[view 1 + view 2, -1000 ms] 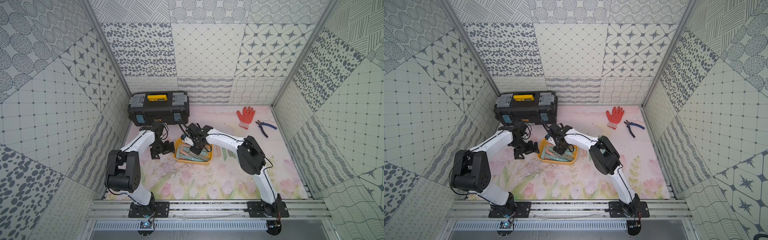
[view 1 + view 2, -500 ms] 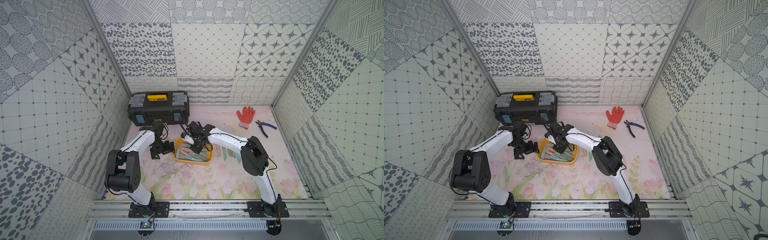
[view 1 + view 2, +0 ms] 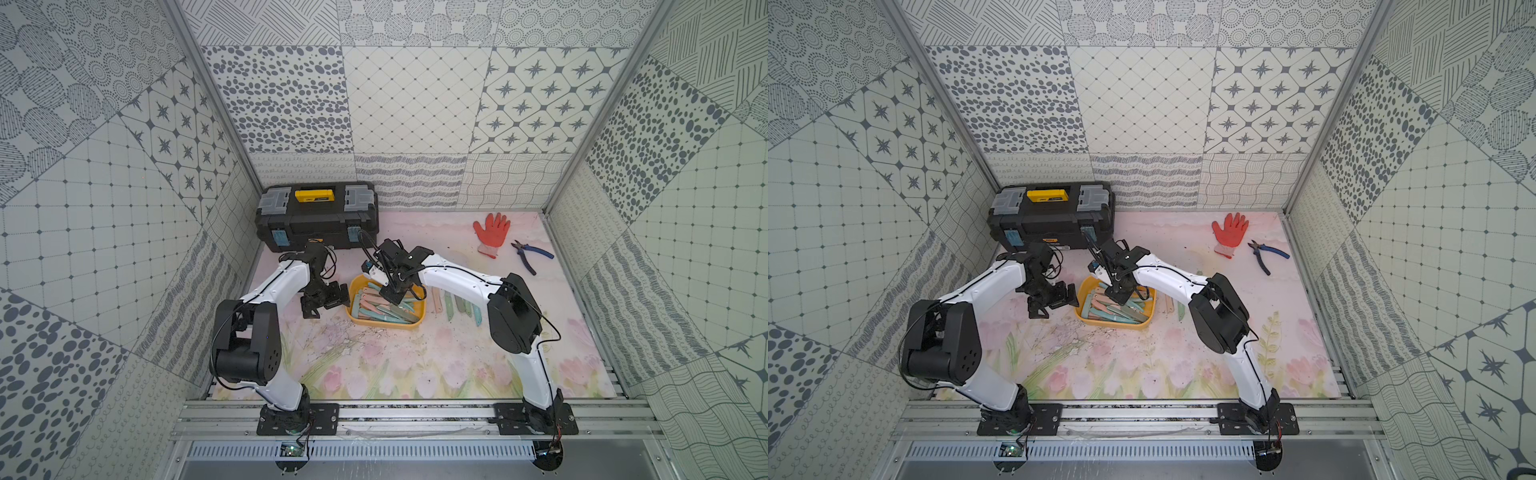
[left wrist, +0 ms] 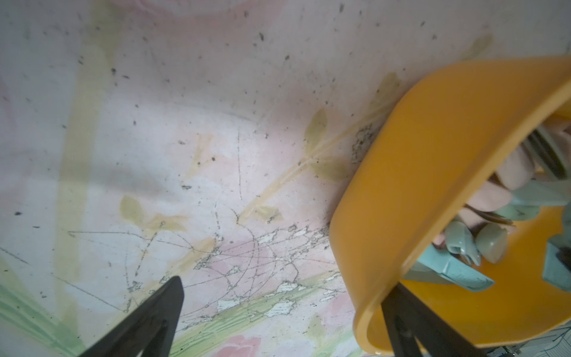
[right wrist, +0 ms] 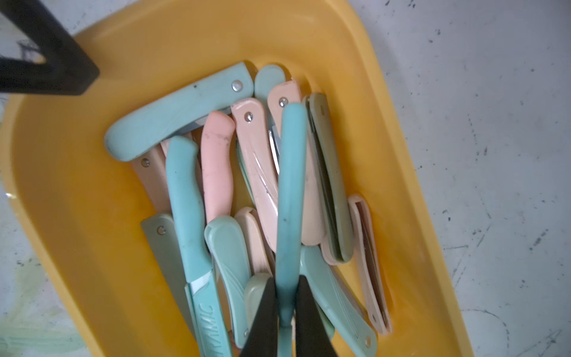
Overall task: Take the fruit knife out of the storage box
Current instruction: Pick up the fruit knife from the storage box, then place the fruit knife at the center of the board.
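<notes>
Now the right gripper has its jaws pinched shut on a teal fruit knife, which lies across the top of the heap of other knives inside the yellow storage box. The left gripper stands wide open astride the box's wall, holding nothing (one finger appears inside the rim, one outside). A good lift would go straight up and slowly, so the handle neither twists in the narrow pinch nor drags neighbours along; closing the left jaws on the wall would likely keep the tub from tipping
</notes>
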You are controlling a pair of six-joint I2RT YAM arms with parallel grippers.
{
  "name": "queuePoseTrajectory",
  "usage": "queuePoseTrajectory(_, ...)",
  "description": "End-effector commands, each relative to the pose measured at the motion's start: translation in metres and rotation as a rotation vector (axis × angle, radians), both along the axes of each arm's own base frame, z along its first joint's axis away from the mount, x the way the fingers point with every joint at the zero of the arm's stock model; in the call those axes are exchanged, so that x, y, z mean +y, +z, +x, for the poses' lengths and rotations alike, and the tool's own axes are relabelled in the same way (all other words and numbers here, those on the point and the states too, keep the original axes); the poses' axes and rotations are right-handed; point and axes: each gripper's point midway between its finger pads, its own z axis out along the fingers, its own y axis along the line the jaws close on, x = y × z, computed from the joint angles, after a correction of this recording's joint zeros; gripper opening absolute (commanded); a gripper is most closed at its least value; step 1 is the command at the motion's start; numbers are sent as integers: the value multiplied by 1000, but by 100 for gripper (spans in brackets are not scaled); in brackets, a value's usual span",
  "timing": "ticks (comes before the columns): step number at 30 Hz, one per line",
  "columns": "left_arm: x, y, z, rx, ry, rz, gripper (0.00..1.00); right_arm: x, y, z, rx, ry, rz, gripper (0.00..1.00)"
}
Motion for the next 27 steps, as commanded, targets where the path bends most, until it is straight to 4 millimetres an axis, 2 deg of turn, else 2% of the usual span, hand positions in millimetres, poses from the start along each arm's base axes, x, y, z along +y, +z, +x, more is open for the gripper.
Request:
queuePoseTrajectory(1, 4, 0, 0, 14, 23, 5, 98, 6, 37, 5, -43, -24, 78, 5)
queuePoseTrajectory(5, 4, 1, 0, 12, 23, 5, 98, 3, 73, 12, -34, -97, 220, 4)
queuePoseTrajectory(9, 4, 0, 0, 14, 23, 4, 98, -10, 115, 19, -21, -167, 385, 3)
queuePoseTrajectory(13, 4, 1, 0, 14, 24, 2, 98, -40, 146, 31, -23, -260, 516, 2)
queuePoseTrajectory(15, 3, 1, 0, 14, 22, 3, 98, -64, 160, 39, -34, -327, 573, 2)
queuePoseTrajectory(21, 4, 1, 0, 14, 23, 3, 98, -150, 153, 57, -10, -549, 636, 2)
queuePoseTrajectory(23, 4, 1, -1, 15, 23, 3, 98, -178, 146, 58, 19, -615, 655, 2)
queuePoseTrajectory(27, 3, 1, 0, 14, 22, 2, 98, -222, 128, 55, 62, -724, 657, 2)
